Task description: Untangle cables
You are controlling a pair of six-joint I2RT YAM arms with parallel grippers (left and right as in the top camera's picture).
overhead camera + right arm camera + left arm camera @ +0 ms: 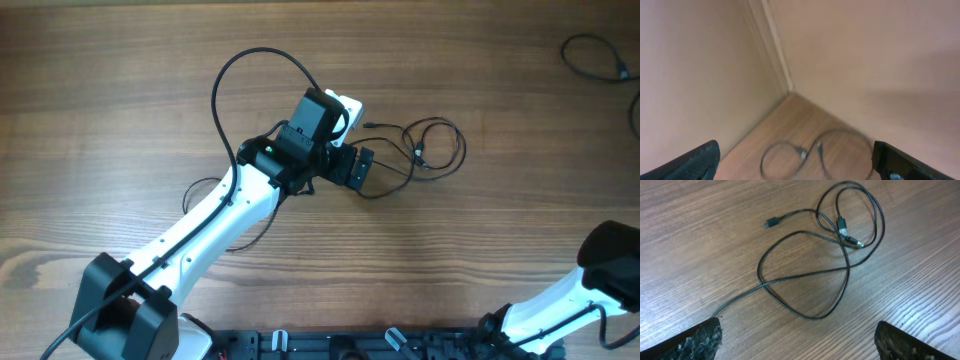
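Wide left jaws, cables [846,268] just ahead

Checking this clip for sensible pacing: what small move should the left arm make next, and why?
Probably ease the left gripper forward and down to the cable crossing nearest it, then close. Its jaws stand open, nothing is held, and the cable lies looped over itself on the table.

The wood-grain bench [120,90] carries a loose tangle of thin black cables [420,152] just toward 3 o'clock from its centre. The overlapping loops lie flat, with 2 small plug ends among them and 1 more pointing toward 9 o'clock. 1 separate dark cable [620,62] lies well apart, near the 2 o'clock corner.
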